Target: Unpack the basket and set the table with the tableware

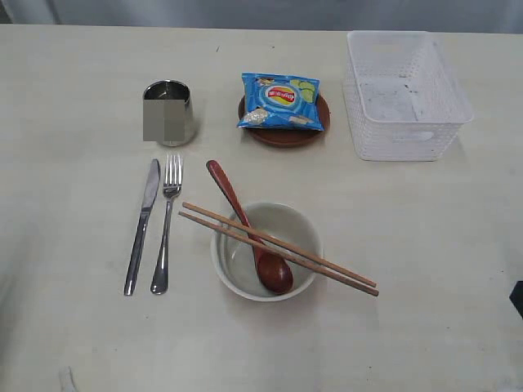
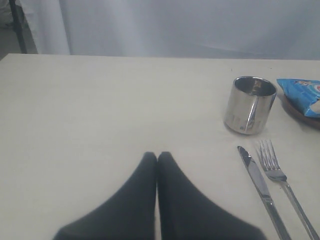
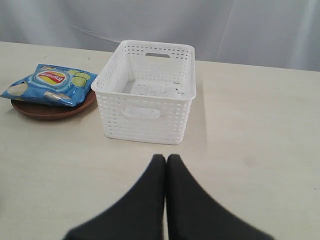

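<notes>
on the pale table (image 1: pixel 73 327), the white perforated basket (image 1: pixel 392 139) stands upright at the far right, just beside the small brown plate (image 1: pixel 282 135), which carries a blue chip bag (image 1: pixel 279 101). left of the plate stands the steel cup (image 1: pixel 169 113). nearer, the knife (image 1: pixel 142 229) and fork (image 1: pixel 167 233) lie side by side, the knife on the left. right of them sits the cream bowl (image 1: pixel 237 257), with the wooden spoon (image 1: pixel 274 275) resting in it and two chopsticks (image 1: pixel 327 265) laid across its rim. the left gripper (image 2: pixel 157 157) has its jaws pressed together, pinching nothing. the right gripper (image 3: pixel 166 159) is likewise closed on nothing, well short of the basket.
</notes>
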Robot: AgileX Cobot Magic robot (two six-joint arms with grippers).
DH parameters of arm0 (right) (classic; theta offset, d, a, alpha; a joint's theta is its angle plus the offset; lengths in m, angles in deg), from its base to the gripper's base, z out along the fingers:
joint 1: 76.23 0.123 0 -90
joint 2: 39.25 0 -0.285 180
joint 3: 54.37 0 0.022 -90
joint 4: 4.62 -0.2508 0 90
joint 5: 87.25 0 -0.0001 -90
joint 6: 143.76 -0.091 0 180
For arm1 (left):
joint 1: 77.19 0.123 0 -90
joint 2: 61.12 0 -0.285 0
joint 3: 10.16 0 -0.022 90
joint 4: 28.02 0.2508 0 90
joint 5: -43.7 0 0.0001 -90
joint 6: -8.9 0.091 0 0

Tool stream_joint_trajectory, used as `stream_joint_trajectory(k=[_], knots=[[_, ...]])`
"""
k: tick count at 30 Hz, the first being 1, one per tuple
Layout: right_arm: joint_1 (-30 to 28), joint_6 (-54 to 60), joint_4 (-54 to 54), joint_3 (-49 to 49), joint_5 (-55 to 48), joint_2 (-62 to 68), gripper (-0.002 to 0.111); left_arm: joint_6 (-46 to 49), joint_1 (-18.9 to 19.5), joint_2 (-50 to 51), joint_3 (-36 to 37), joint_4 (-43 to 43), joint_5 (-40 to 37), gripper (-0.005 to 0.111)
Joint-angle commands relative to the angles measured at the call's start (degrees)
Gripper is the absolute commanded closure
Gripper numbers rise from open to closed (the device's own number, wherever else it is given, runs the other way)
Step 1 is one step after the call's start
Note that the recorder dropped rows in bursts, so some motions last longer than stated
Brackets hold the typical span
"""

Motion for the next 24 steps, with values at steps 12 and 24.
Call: stream_joint_trajectory(k=[12, 24], knots=[[-0.3, -0.6, 0.0, -0.1, 0.0, -0.4, 0.108, 0.2, 0.2, -0.2, 0.2, 0.0, 0.5, 0.107], [-0.3, -0.6, 0.0, -0.1, 0.0, -0.4, 0.108, 0.2, 0.2, -0.2, 0.2, 0.0, 0.5, 0.107]])
